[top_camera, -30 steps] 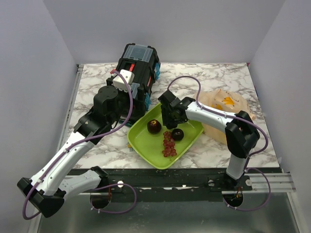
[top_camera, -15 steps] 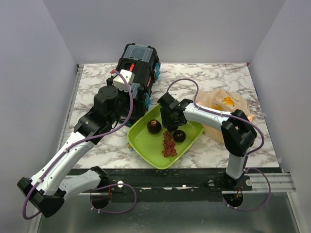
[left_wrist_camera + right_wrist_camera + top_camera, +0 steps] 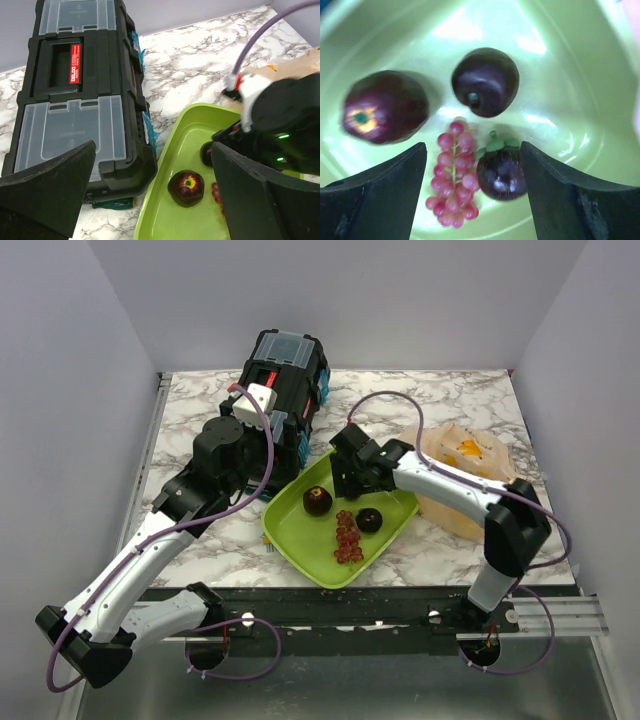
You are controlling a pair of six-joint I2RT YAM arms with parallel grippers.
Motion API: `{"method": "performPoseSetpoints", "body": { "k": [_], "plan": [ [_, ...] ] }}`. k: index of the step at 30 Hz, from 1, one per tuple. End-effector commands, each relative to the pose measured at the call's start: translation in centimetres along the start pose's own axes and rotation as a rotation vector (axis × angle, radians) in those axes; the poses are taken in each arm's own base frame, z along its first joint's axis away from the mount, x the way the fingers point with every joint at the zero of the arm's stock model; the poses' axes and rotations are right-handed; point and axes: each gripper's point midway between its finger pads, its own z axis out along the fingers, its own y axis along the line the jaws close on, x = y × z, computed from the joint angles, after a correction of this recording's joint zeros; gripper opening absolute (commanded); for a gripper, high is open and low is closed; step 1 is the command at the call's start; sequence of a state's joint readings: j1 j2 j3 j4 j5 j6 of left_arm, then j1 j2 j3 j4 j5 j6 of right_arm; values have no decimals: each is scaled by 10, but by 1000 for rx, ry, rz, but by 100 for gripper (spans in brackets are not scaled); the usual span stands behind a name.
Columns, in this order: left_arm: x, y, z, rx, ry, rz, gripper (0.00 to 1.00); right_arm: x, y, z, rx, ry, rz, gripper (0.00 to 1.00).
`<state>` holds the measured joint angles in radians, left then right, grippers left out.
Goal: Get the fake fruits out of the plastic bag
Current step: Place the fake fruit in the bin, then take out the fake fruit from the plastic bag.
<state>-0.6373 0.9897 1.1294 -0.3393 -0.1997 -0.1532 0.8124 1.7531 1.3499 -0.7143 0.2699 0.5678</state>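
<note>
The lime-green tray [image 3: 300, 540] holds a red grape bunch [image 3: 347, 538] and dark maroon round fruits [image 3: 318, 500]. The right wrist view shows the grapes [image 3: 454, 172], a mangosteen-like fruit [image 3: 502, 172] and two more maroon fruits [image 3: 485, 81]. My right gripper [image 3: 347, 483] hangs open and empty just above them [image 3: 472, 146]. The peach plastic bag [image 3: 470, 480] lies right of the tray, with a yellow-orange fruit [image 3: 467, 448] showing through it. My left gripper [image 3: 255, 455] is open and empty beside the tray's left edge [image 3: 154, 147].
A black toolbox [image 3: 285, 375] with clear lids stands at the back, touching the tray's far-left side; it also shows in the left wrist view [image 3: 75, 100]. Grey walls enclose the marble table. The right arm's purple cable [image 3: 385, 405] loops over the back.
My right gripper dipped toward the tray's fruits, then drew back up and slightly away, and its elbow swung right. The left arm has not moved.
</note>
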Motion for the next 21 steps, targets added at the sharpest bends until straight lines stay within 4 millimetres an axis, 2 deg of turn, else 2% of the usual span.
{"method": "performPoseSetpoints", "body": {
  "k": [1, 4, 8, 10, 15, 18, 21],
  "plan": [
    [6, -4, 1, 20, 11, 7, 98, -51, -6, -85, -54, -206, 58, 76],
    [6, -8, 1, 39, 13, 2, 98, -64, -30, -127, -24, -319, 90, 73],
    [10, -10, 5, 47, 30, -4, 98, -60, -100, -173, 211, -423, 153, 70],
    [9, -13, 4, 61, 30, -11, 98, -48, -130, -184, 304, -437, 175, 68],
    [12, -18, 7, 84, 40, -17, 98, -11, -205, -184, 519, -332, 315, 64],
    [12, -19, 6, 95, 35, -21, 98, -1, -231, -177, 546, -303, 389, 62],
    [13, -20, 7, 94, 41, -21, 98, -2, -247, -159, 556, -264, 429, 58]
  ]
}}
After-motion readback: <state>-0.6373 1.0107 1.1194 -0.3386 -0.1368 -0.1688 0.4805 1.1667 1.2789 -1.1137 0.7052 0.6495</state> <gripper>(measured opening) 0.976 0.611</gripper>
